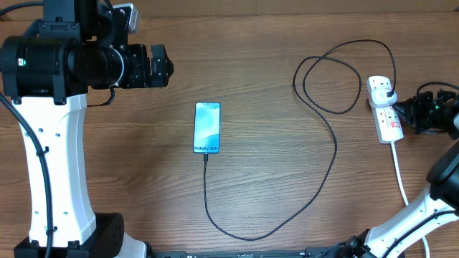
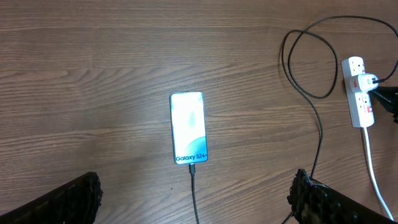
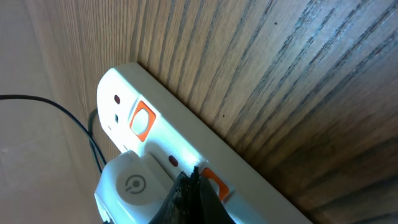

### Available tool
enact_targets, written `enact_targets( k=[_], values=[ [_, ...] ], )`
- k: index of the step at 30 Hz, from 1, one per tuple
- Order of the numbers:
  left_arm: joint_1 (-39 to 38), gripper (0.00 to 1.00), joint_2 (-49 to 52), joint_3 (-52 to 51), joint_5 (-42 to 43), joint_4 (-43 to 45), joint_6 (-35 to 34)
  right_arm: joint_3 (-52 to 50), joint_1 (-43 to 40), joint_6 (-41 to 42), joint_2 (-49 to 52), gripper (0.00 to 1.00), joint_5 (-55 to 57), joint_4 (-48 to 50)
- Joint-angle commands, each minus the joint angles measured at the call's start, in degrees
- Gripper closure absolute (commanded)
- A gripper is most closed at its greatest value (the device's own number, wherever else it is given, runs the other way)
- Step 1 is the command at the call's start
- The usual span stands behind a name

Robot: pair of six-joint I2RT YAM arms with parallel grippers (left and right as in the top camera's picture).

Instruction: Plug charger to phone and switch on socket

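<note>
The phone lies flat mid-table with its blue-teal screen lit; it also shows in the left wrist view. The thin black charger cable has its small tip in the phone's bottom edge, and its far end sits in a white adapter plugged into the socket strip. My right gripper is shut, its tips pressed together against the strip beside an orange-red switch. My left gripper is open and empty, held high above the phone.
The strip's thick white cord runs toward the front right edge. The black cable loops widely between phone and strip. A second orange-red switch sits farther along the strip.
</note>
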Motion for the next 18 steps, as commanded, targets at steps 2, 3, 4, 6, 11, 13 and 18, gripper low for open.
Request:
enact_targets(
  k=[2, 3, 4, 6, 11, 13, 18],
  values=[
    [-0.48, 0.0, -0.52, 0.44, -0.17, -0.11, -0.17, -1.66, 3.02, -0.66, 1.27, 0.96, 0.74, -2.25],
    [-0.48, 0.0, -0.52, 0.44, -0.17, -0.11, -0.17, -1.66, 3.02, -0.68, 1.27, 0.96, 0.74, -2.32],
    [-0.48, 0.0, -0.52, 0.44, -0.17, -0.11, -0.17, -1.66, 3.02, -0.81, 1.27, 0.96, 0.74, -2.38],
    [-0.48, 0.01, -0.52, 0.44, -0.17, -0.11, -0.17, -1.66, 3.02, -0.81, 1.27, 0.96, 0.74, -2.45],
    [-0.5, 0.0, -0.52, 0.44, -0.17, -0.11, -0.17, -1.66, 3.02, -0.83, 1.27, 0.96, 0.74, -2.67],
    [-0.48, 0.0, -0.52, 0.44, -0.17, -0.11, -0.17, -1.66, 3.02, -0.85, 1.27, 0.96, 0.74, -2.8],
    [-0.48, 0.01, -0.52, 0.44, -0.17, -0.11, -0.17, -1.66, 3.02, -1.86, 1.27, 0.96, 0.74, -2.86]
  ],
)
